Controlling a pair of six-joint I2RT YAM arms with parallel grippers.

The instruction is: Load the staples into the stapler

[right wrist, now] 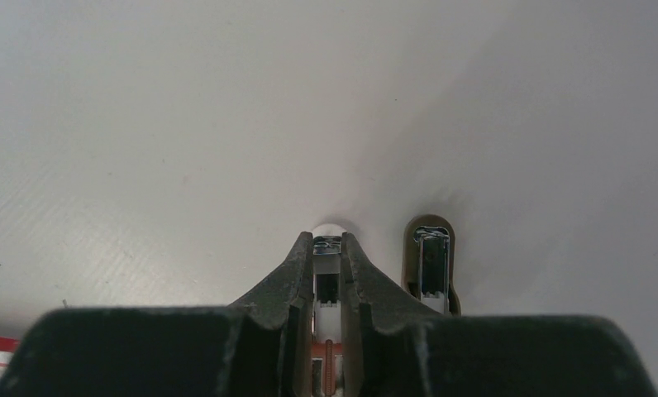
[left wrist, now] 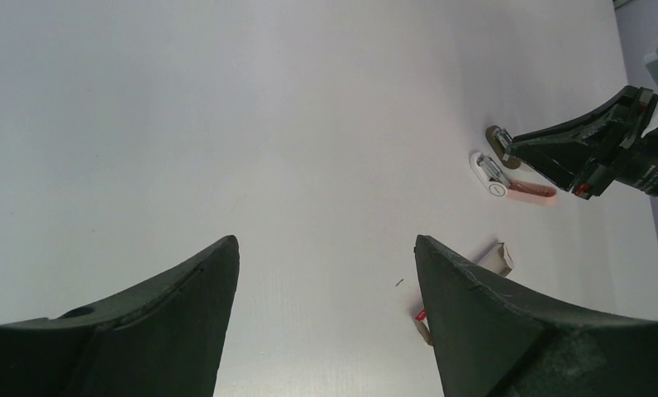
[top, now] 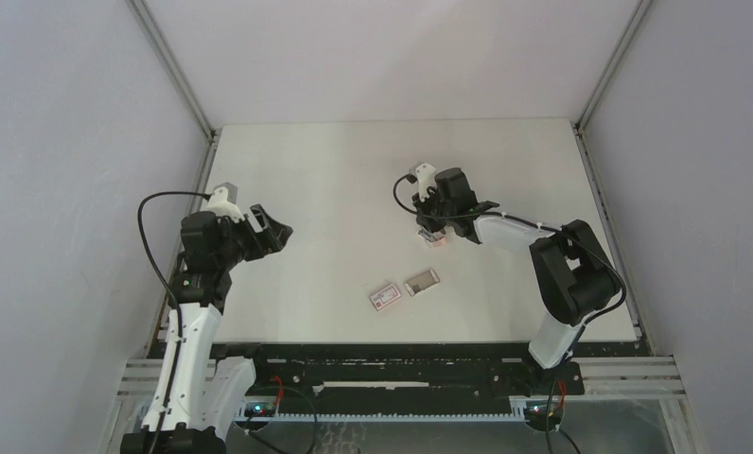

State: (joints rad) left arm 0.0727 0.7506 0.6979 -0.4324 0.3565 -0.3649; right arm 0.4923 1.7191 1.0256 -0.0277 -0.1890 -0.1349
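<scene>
Silvery staples [top: 424, 281] in tray [top: 410, 288], apart from right fingers [right wrist: 293, 277] around a strip of staples

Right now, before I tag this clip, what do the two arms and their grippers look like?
Both match: the left arm and right arm have white link shells and black joint housings. The left gripper and right gripper carry black wedge-shaped fingers. A black cable loops beside each wrist.

We see wide bare table [top: 335, 180] between arms; white box [top: 385, 298] and staples [top: 422, 282] lie just beside each other near front, narrow gap; right gripper [top: 431, 231] clamped around a strip of staples blocks centre-right; brown piece [right wrist: 429, 260] just beside its fingers [right wrist: 291, 277]; left gripper [top: 273, 223], jaws apart, overhangs left side.
</scene>
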